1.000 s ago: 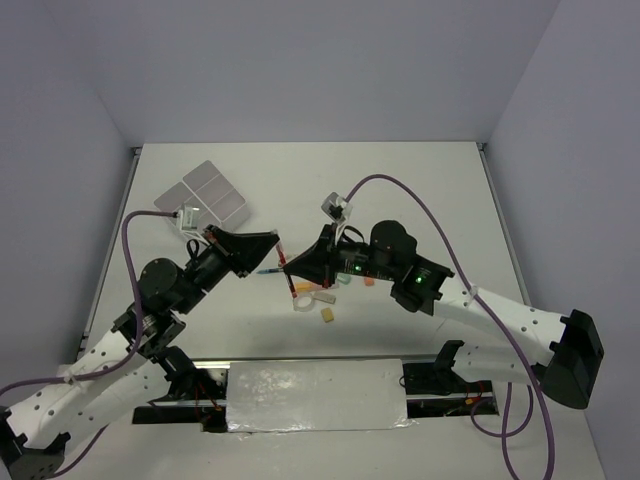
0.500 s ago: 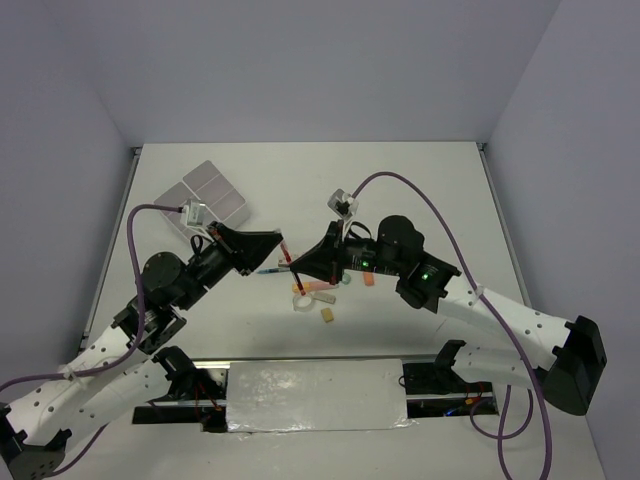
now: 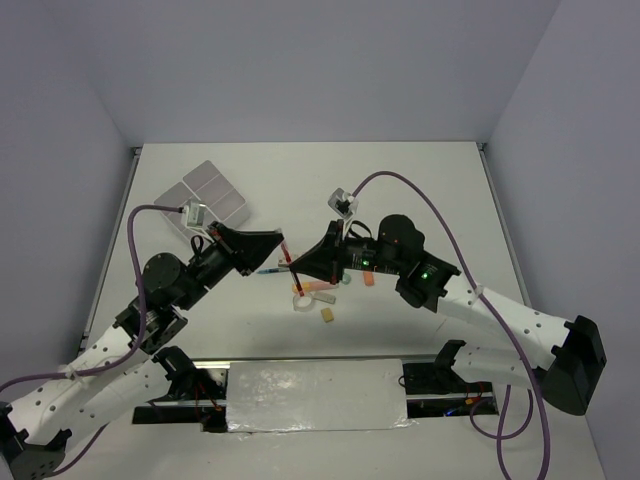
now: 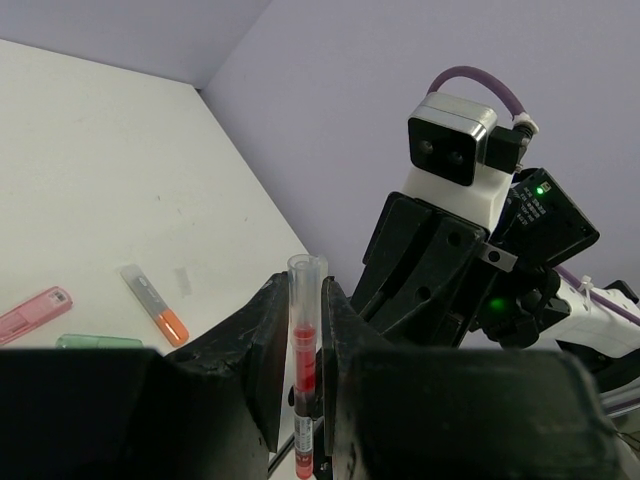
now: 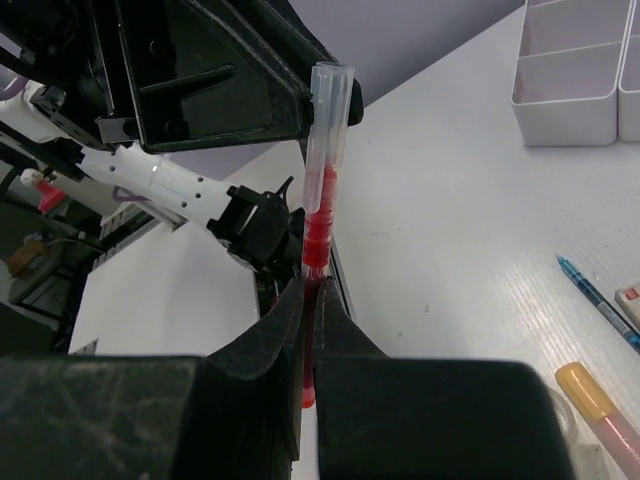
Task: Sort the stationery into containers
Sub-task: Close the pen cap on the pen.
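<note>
Thin clear-capped red pen (image 5: pixel 318 215), pinched by matte black left fingers (image 4: pixel 258 350) and right fingers (image 5: pixel 275 335)

Setting: robotics lab test cell.

Evidence:
- A white desk (image 3: pixel 420 190) is boxed in by plain lavender-grey walls (image 3: pixel 300 70) beyond the jaws and to either side of them.
- Two white jointed arms, left arm (image 3: pixel 110 350) and right arm (image 3: pixel 500 315), reach in from the desk edge nearer than the jaws.
- A silver-wrapped plate (image 3: pixel 315 395) lies between their bases.
- A purple cable (image 3: pixel 383 177) loops behind the right jaws.
- Wrist camera (image 4: pixel 452 148) and green status light (image 4: pixel 541 187) sit just behind the same jaws.
</note>
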{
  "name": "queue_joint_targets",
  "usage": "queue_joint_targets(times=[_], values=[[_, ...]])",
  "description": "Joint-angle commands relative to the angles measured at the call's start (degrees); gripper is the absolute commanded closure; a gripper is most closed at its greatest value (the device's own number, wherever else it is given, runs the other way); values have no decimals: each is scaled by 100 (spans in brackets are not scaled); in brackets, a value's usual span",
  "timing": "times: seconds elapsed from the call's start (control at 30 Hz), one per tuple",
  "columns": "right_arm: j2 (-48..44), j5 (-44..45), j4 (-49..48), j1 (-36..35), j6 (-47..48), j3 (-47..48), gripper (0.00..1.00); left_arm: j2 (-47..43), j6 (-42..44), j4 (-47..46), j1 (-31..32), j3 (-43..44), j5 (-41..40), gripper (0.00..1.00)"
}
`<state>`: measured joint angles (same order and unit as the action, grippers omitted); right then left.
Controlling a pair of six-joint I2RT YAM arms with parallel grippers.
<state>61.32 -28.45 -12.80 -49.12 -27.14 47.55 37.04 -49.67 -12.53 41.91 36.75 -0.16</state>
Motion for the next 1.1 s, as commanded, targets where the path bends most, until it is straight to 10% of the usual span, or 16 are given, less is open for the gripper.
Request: queue_joint_targets(times=[0.0,0.57,0.63,0.73,0.83,1.07], values=[[-120,6,-1489,87,50,633,100,172,98,902,72,-318,579,100],[20,-389,-1427,201,165,871,100,199,150,1234,63,-29,405,100],[47,-477,-1462,210,173,774,100,190,238,1464,72,130,316,88],[29,-627,-1524,201,191,528,100,111,326,1684,72,446,44,28],[12,-618,-1498,201,209,379,100,67,431,1798,72,814,-254,1],[47,-600,-1436,201,270,255,100,-3,748,1360,72,1256,-55,1]])
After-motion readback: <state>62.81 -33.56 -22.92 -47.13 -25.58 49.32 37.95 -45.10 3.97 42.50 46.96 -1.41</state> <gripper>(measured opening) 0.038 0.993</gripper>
